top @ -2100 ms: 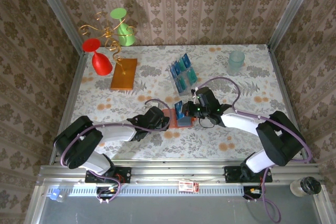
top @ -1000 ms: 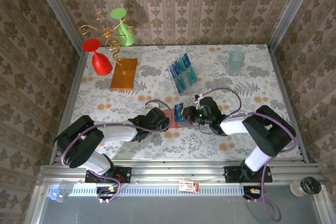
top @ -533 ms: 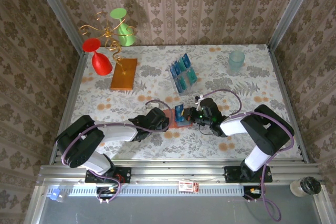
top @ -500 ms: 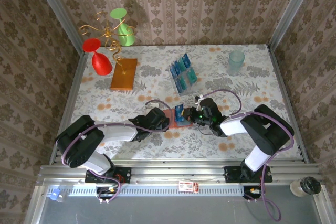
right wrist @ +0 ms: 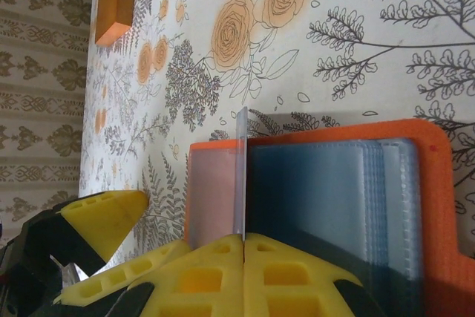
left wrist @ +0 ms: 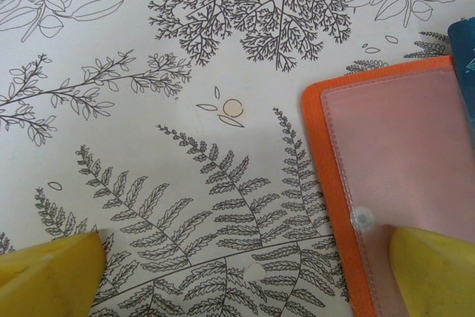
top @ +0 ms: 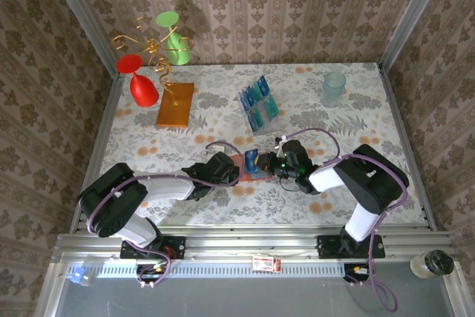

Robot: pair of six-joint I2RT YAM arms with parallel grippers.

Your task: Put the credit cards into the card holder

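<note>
The right tool (right wrist: 243, 239), pinched on an upright credit card (right wrist: 240, 176), meets the open card holder (right wrist: 438, 183) on the surface (top: 282, 209). The left tool (left wrist: 243, 269) gapes wide (one finger over its flap). If it misses the pocket mouth, the card could skid or shove the holder.

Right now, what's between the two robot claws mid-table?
Between the left gripper and the right gripper lies the open orange card holder; a blue card, pinched by the right gripper, stands on edge over it. The top and right wrist views show this.
</note>
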